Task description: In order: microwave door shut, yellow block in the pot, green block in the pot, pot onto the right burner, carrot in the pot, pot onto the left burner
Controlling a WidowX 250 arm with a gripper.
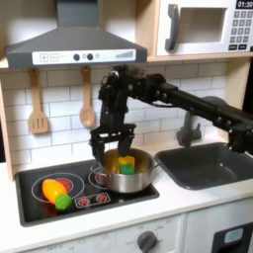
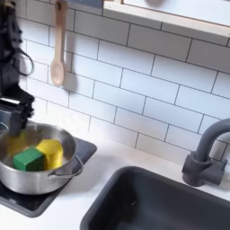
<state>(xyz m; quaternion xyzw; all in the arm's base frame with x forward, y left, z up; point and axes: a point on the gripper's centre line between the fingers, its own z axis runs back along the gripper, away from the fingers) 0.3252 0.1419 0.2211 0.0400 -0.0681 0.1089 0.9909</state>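
Observation:
The steel pot (image 1: 127, 179) (image 2: 38, 176) stands on the stove's burner nearer the sink, at the first exterior view's right of the cooktop. Inside it lie the yellow block (image 1: 126, 162) (image 2: 51, 153) and the green block (image 1: 112, 166) (image 2: 28, 159), side by side. My gripper (image 1: 111, 146) (image 2: 8, 119) hangs open and empty just above the pot's left rim in the first exterior view. The carrot (image 1: 55, 189) lies on the other burner with its green top toward the front. The microwave door (image 1: 196, 28) is shut at the top right.
A dark sink (image 1: 208, 164) (image 2: 166, 202) with a grey faucet (image 1: 188, 128) (image 2: 207, 153) lies right of the stove in both exterior views. A wooden spatula (image 1: 38, 105) and spoon (image 1: 87, 99) (image 2: 57, 49) hang on the tiled wall. A range hood (image 1: 74, 44) overhangs the cooktop.

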